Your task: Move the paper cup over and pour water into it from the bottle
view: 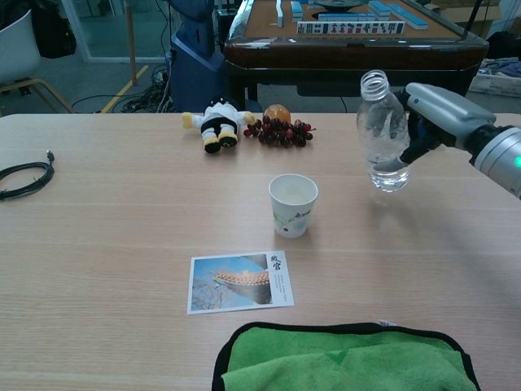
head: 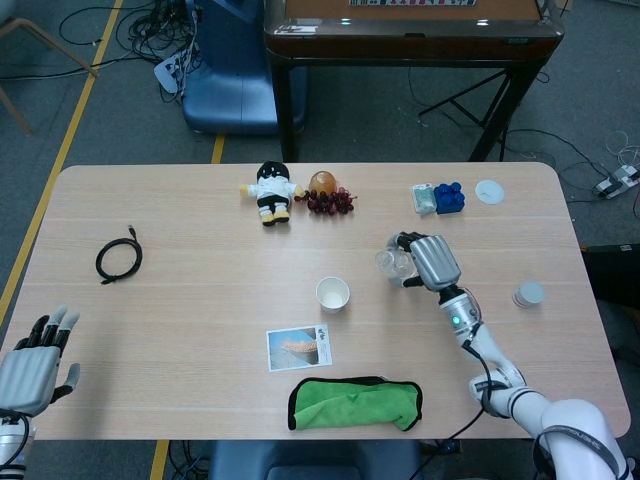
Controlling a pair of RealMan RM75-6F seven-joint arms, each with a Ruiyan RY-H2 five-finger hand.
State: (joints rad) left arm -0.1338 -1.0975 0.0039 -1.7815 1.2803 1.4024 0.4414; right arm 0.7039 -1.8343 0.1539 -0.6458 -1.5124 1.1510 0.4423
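A white paper cup (head: pixel 333 294) (view: pixel 293 204) stands upright near the table's middle. Right of it my right hand (head: pixel 428 262) (view: pixel 431 118) grips a clear, uncapped water bottle (head: pixel 392 262) (view: pixel 382 132) and holds it in the air above the table, its neck leaning slightly left toward the cup. The bottle hangs up and to the right of the cup, apart from it. My left hand (head: pixel 32 365) is held above the table's near left corner, fingers apart and holding nothing; the chest view does not show it.
A photo card (head: pixel 299 348) and a green cloth (head: pixel 355 402) lie in front of the cup. A doll (head: pixel 270 190), grapes (head: pixel 330 202), blue blocks (head: pixel 448 196) and a white lid (head: pixel 489 191) sit along the far edge. A black cable (head: pixel 119 259) lies left, a bottle cap (head: pixel 528 294) right.
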